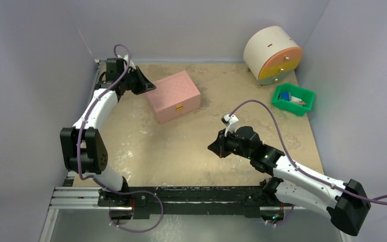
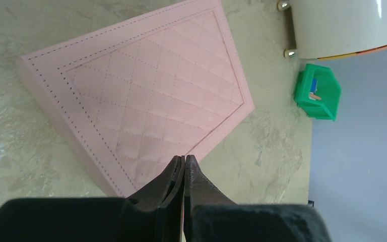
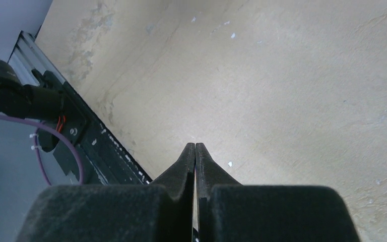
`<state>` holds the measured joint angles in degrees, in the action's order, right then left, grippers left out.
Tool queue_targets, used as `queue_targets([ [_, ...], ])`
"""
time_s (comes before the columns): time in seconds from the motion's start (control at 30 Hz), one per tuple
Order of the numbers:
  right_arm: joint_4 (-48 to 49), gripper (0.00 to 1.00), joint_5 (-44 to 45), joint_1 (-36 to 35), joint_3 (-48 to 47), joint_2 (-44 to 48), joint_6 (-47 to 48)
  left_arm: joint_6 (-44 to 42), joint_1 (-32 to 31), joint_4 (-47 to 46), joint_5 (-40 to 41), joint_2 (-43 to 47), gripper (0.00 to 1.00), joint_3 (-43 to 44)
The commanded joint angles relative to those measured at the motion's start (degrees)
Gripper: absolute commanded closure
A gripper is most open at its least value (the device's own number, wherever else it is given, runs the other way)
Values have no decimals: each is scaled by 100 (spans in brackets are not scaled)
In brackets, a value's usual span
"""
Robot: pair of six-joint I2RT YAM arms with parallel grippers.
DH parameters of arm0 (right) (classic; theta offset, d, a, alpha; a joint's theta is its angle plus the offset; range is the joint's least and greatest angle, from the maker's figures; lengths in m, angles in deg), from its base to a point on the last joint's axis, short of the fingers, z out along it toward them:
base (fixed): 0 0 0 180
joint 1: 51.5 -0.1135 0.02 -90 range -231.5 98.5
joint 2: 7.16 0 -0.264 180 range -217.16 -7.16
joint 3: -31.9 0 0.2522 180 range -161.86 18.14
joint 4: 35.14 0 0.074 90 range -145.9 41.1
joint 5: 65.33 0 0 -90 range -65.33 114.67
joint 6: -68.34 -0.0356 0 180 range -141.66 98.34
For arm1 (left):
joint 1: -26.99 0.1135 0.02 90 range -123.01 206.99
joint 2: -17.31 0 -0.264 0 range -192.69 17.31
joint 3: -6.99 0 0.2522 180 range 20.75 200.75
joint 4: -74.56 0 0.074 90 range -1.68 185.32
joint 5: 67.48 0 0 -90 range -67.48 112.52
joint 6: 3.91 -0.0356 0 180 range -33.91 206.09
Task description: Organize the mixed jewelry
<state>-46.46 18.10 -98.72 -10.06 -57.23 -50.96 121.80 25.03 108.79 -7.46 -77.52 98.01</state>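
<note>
Top external view caught the left gripper (image 1: 150,86) pinched fully together with nothing between its fingers, poised at a corner of the closed pink box (image 1: 174,97). Left wrist view showed the quilted lid just beneath and ahead of those tips, and the green bin (image 2: 317,92) well beyond to their right, near a round cream drum (image 1: 269,50). The right gripper (image 1: 212,147), likewise pressed together on nothing, hung low over bare table (image 1: 181,151), the box well apart from it. The mixed jewelry could not be made out in any view.
</note>
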Motion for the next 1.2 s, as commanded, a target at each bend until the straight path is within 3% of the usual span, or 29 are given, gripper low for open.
queue_targets([
  [0.0,3,100,336,11,-669,-316,317,-459,18,332,403,840,100,-287],
  [0.6,-869,100,798,35,-4013,-3019,1529,-1025,-286,297,2376,2882,100,-1804],
  [1.17,-1337,100,679,565,-7333,-5684,1859,-900,-754,131,2256,3166,100,-2018],
])
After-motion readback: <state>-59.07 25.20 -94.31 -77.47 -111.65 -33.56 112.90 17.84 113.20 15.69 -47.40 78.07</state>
